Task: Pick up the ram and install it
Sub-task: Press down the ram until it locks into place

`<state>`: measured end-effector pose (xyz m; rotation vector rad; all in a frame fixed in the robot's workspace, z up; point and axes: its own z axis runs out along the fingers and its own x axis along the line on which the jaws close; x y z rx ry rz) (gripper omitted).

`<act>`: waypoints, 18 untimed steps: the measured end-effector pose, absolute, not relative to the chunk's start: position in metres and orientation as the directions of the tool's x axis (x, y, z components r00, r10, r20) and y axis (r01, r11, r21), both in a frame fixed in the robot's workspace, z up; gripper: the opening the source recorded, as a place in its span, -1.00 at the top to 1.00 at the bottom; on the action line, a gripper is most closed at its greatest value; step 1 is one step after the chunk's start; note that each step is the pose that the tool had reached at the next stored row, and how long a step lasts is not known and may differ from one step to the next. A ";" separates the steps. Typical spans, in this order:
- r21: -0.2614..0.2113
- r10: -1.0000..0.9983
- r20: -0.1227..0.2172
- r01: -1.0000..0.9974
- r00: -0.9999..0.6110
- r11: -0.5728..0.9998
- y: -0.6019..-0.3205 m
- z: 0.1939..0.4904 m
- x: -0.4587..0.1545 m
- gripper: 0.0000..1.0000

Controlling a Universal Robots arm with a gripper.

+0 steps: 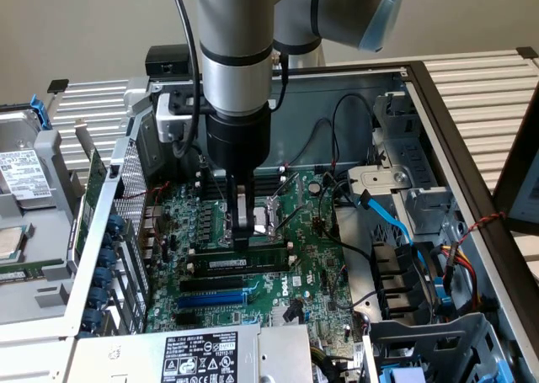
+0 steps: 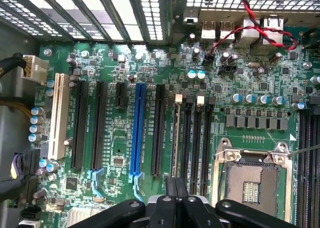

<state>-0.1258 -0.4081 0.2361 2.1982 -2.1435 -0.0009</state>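
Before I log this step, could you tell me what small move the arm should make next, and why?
Probably a short, straight push down. The shut gripper stands upright with its tips just above the top edge of the ram, which already stands in a black memory slot. Whether the end latches have closed I cannot tell, so pressing seems safer than lifting away.

Exterior view high, angled down; wrist view close above motherboard (image 2: 150, 67).
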 end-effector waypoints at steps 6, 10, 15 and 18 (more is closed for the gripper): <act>0.050 -1.000 0.002 -0.998 0.027 -0.027 -0.415 0.236 -0.126 0.80; 0.050 -1.000 0.002 -0.998 0.027 -0.027 -0.415 0.236 -0.126 0.80; 0.050 -1.000 0.004 -0.998 0.026 -0.026 -0.416 0.236 -0.124 0.80; 0.050 -1.000 0.005 -0.998 0.026 -0.025 -0.416 0.236 -0.123 0.80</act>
